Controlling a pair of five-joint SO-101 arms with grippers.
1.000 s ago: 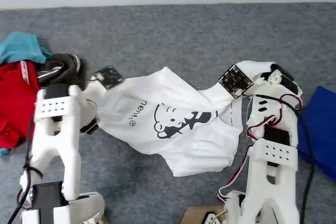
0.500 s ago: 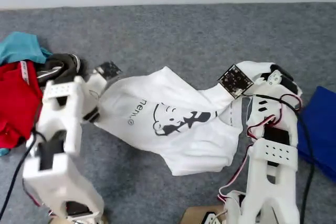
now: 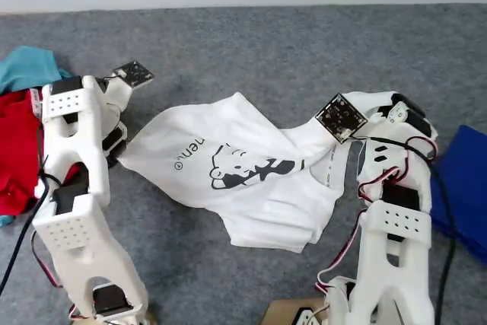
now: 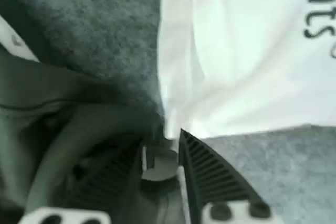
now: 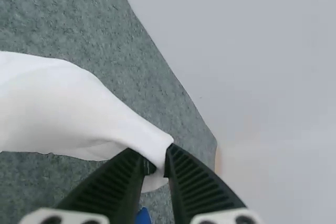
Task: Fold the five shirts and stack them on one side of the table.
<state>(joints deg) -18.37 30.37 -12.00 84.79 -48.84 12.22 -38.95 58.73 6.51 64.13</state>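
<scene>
Grey felt worktop [image 3: 266,43]. One white shirt [image 3: 251,180] lies mid-worktop, spread between the two arms. It bears dark lettering [image 3: 189,154] and a cartoon print [image 3: 247,169], neither transcribed. There are five shirts: the white one, one red shirt [image 3: 19,150], one teal shirt and one dark shirt at the left, and one blue shirt [image 3: 464,180] at the right edge. The left fingers [image 4: 202,163] are closed on the white shirt's edge; the left wrist view also catches part of the lettering. The right fingers [image 5: 191,182] are pinched on a bunched corner of the same shirt.
</scene>
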